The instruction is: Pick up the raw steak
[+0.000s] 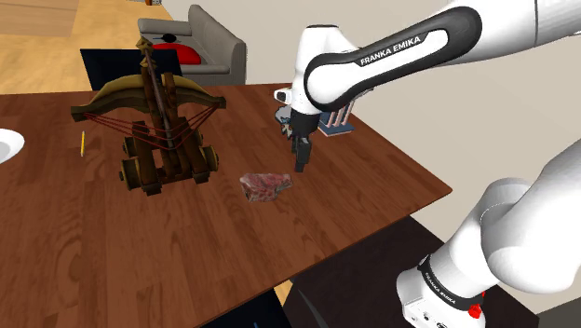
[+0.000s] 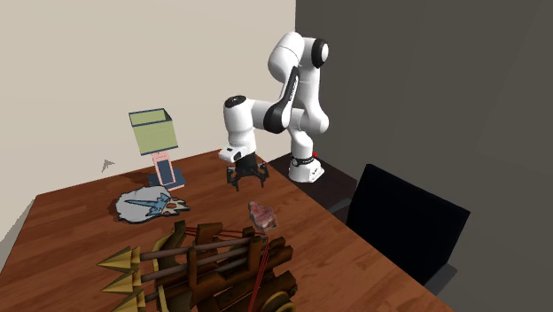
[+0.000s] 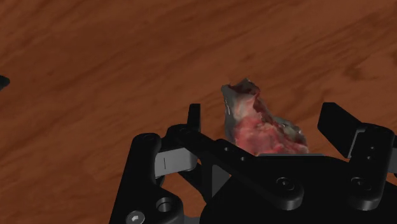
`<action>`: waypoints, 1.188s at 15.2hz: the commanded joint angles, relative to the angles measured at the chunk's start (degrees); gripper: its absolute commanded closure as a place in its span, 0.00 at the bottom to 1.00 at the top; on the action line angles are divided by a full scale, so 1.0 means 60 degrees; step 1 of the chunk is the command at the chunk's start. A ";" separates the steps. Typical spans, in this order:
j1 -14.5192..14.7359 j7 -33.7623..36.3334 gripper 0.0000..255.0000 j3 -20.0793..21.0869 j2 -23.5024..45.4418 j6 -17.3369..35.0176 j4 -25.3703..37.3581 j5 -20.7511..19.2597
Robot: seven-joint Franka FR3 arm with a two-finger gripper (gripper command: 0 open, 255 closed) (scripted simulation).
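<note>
The surface (image 1: pixel 93 252) carries one raw steak (image 1: pixel 265 185), one wooden ballista model (image 1: pixel 158 121), one thin yellow stick (image 1: pixel 82 143), one white plate (image 1: pixel 7 144) at the edge, one lamp with a green shade (image 2: pixel 152 131) and one flat grey-blue piece (image 2: pixel 146 206). Two dark chair backs stand at the surface's edges, one on the far side (image 1: pixel 112 67) and one on the near side (image 1: pixel 244 314). Beyond them is one grey sofa (image 1: pixel 219 42) with one red cushion (image 1: pixel 182 53). There is one white arm (image 1: pixel 391 56), with one black gripper (image 1: pixel 300 163) of two fingers (image 3: pixel 194 118).

Flat, even, fairly bright lighting, faint soft shadows on table (image 1: pixel 74 252)
</note>
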 commanded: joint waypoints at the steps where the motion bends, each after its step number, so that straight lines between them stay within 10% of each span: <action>1: 0.0186 -0.0544 0.00 0.0143 0.0481 0.0457 0.0031 0.0066; 12: 0.0346 -0.1044 0.00 0.0309 0.1681 0.1771 -0.0082 0.0122; 13: 0.0346 -0.1045 1.00 0.0308 0.1691 0.1782 -0.0083 0.0122; 18: 0.0342 -0.1053 1.00 0.0305 0.1680 0.1782 -0.0094 0.0121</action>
